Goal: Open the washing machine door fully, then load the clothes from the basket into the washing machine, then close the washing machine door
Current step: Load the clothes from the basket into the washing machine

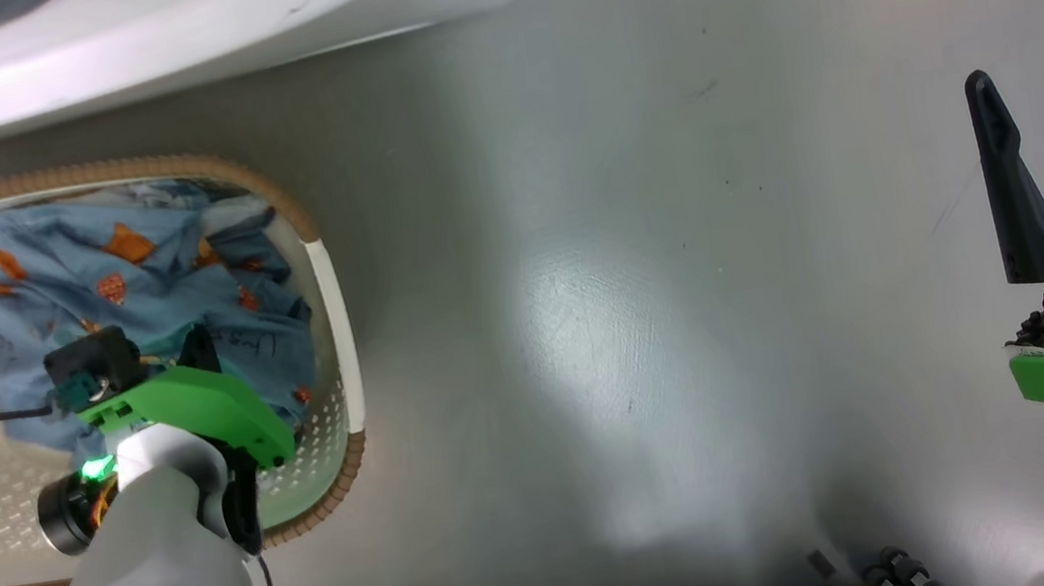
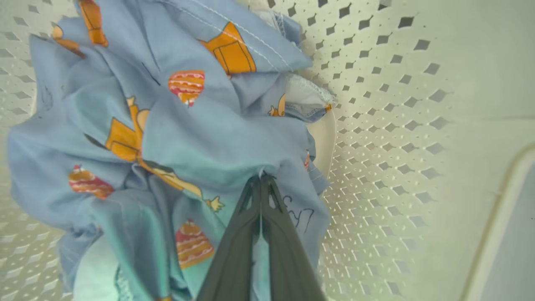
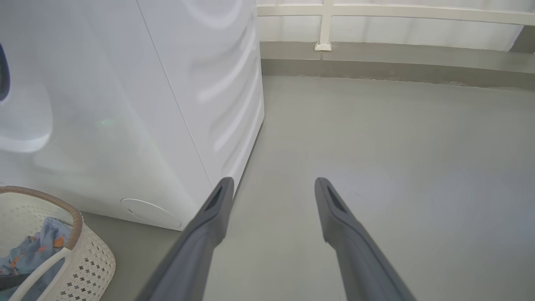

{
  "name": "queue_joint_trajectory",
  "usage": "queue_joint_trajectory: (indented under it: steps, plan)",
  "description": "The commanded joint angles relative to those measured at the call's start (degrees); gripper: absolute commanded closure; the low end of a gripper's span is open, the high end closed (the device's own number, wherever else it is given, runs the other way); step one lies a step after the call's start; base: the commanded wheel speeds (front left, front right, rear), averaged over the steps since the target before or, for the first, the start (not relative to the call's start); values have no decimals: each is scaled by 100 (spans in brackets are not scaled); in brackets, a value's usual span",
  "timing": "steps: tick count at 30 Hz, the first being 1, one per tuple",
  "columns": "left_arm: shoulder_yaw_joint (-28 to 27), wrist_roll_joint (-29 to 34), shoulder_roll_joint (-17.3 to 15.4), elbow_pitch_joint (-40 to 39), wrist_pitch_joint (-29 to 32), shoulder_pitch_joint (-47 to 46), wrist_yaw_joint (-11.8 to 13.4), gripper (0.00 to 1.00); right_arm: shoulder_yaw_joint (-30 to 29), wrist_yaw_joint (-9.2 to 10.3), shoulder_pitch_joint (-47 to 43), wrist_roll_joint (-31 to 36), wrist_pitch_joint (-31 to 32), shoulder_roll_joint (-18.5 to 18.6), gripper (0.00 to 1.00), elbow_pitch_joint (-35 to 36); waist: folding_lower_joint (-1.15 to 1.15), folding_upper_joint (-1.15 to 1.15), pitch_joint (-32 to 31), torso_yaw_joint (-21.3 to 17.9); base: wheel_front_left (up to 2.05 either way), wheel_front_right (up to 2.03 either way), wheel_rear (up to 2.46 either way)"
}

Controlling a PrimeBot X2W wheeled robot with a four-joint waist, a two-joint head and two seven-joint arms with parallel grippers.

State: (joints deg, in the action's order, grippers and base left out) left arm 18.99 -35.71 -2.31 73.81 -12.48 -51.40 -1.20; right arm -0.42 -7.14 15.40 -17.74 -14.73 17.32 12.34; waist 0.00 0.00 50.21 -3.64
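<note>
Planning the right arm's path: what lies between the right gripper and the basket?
Bare grey floor separates right gripper from basket, per head view.

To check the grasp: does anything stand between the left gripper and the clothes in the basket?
Nothing visible does. The left gripper is down inside the basket, shut directly on a fold of the clothes.
</note>
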Motion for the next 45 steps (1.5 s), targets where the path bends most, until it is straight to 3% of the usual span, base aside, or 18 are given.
queue_joint_trajectory:
  steps: [1, 10, 16, 25, 45]
  plan:
    - [-71, 41, -220, 11, -71, 138, 31, 100, 112, -35, -173, -18, -27, 59, 0, 105, 0, 0, -67, 31, 0, 0, 0]
    - [27, 263, -351, -266, -246, 166, 78, 100, 178, -35, -218, -9, -27, 68, 0, 34, 0, 0, -485, 160, 0, 0, 0]
    - [-191, 540, -460, -1243, -250, 614, 329, 100, 195, -35, -309, 3, -27, 69, 0, -50, 0, 0, -853, 247, 0, 0, 0]
    - [-747, 1079, -507, -2713, -251, 1548, 434, 100, 246, -35, -516, 7, -27, 83, 0, -219, 0, 0, -1495, 353, 0, 0, 0]
    - [-1473, 2142, -379, -5380, -252, 3366, 309, 100, 365, -35, -1136, 72, -27, -61, 0, -702, 0, 0, -3040, 412, 0, 0, 0]
